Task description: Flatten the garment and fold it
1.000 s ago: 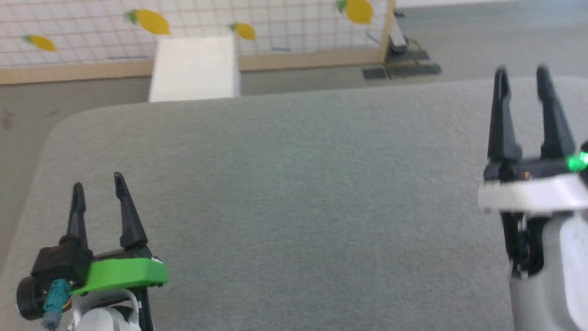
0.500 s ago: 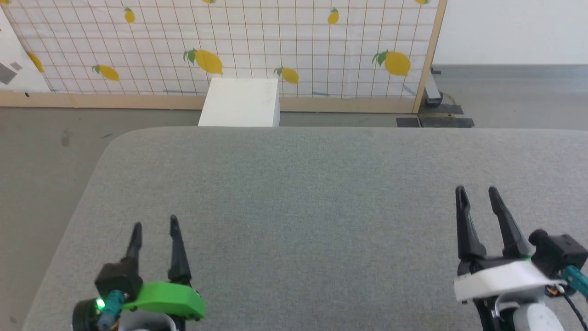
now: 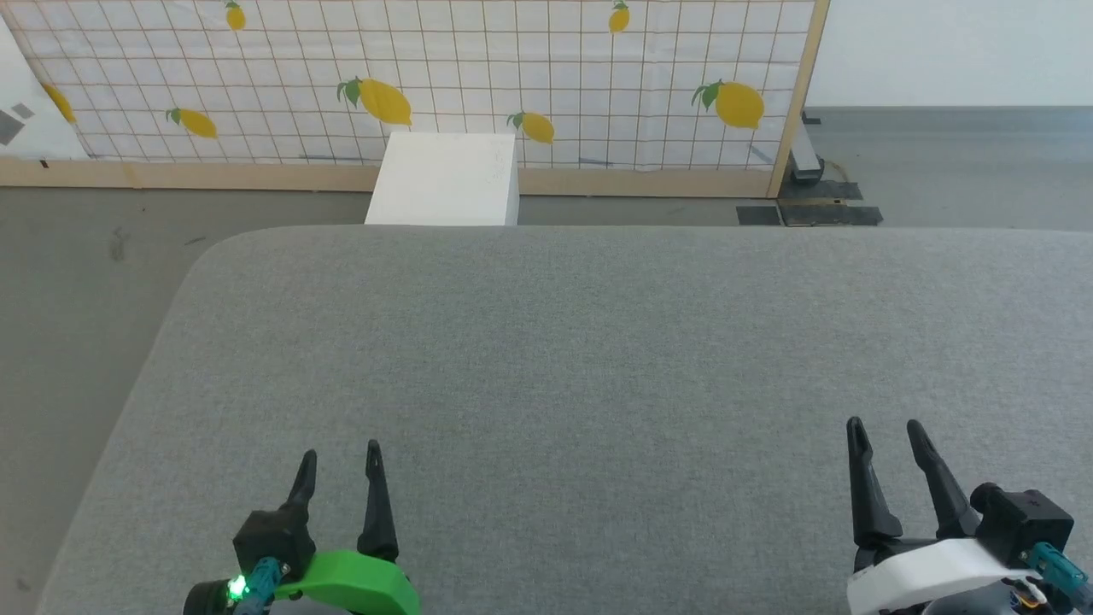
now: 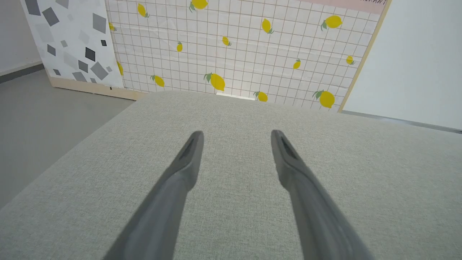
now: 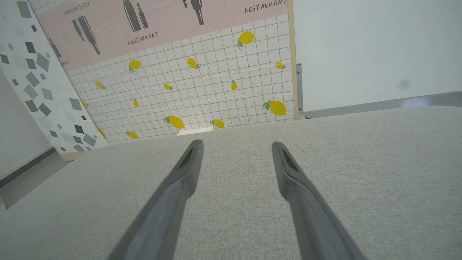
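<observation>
As they hover over the near edge of the grey table (image 3: 546, 342), the left gripper (image 3: 341, 450) and the right gripper (image 3: 883, 423) each stand with jaws apart, holding nothing; where the garment lies cannot be told.

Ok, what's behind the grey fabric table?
A white box stands just past the grey fabric table, in front of a lemon-print screen. The table's far edge hides the box's base.
</observation>
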{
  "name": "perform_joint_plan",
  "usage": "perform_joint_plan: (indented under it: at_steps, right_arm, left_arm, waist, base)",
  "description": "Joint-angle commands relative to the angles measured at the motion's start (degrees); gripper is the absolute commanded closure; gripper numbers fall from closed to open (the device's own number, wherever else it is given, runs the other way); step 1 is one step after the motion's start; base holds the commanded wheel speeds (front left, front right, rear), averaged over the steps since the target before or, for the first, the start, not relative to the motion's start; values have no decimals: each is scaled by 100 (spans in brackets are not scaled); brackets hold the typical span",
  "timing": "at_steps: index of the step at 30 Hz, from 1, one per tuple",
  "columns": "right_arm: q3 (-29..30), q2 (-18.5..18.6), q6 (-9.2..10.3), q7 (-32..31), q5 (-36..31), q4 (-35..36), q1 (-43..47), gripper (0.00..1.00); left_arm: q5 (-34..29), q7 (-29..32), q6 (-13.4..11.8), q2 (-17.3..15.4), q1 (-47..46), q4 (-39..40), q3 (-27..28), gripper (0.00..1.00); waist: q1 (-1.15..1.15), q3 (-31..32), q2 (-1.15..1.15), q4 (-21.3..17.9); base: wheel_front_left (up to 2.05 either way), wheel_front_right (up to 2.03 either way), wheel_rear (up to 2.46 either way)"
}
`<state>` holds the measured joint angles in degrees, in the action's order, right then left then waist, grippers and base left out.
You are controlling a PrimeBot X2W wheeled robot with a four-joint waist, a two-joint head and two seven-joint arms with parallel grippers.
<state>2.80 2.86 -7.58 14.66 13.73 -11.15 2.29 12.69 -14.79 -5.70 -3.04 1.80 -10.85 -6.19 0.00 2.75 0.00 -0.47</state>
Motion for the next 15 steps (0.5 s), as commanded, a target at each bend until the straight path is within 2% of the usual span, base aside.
perform_joint_plan:
  at_steps: [1,7,11,12,15]
  right_arm:
    - [-14,2,9,33,14,-52,38,0]
    - [-34,2,9,33,21,-89,5,0]
    - [-24,2,9,33,29,-97,-11,0]
    - [-25,0,0,-1,17,-87,0,100]
    - [-28,0,0,-5,14,-86,0,100]
  left_arm:
    - [36,-20,-42,15,66,-20,-15,0]
    - [-16,-20,-27,15,31,-30,-52,0]
    - [-23,-20,117,16,13,-5,-122,0]
    - [-7,1,109,1,-3,-3,-119,100]
    - [-9,11,109,1,-4,0,-124,100]
  waist:
    - [0,-9,0,4]
    - [0,-30,0,6]
    - [0,-42,0,2]
    - [0,-42,0,3]
    - [0,-44,0,3]
  base:
    - [0,0,0]
    - [0,0,0]
    - [0,0,0]
    - [0,0,0]
    - [0,0,0]
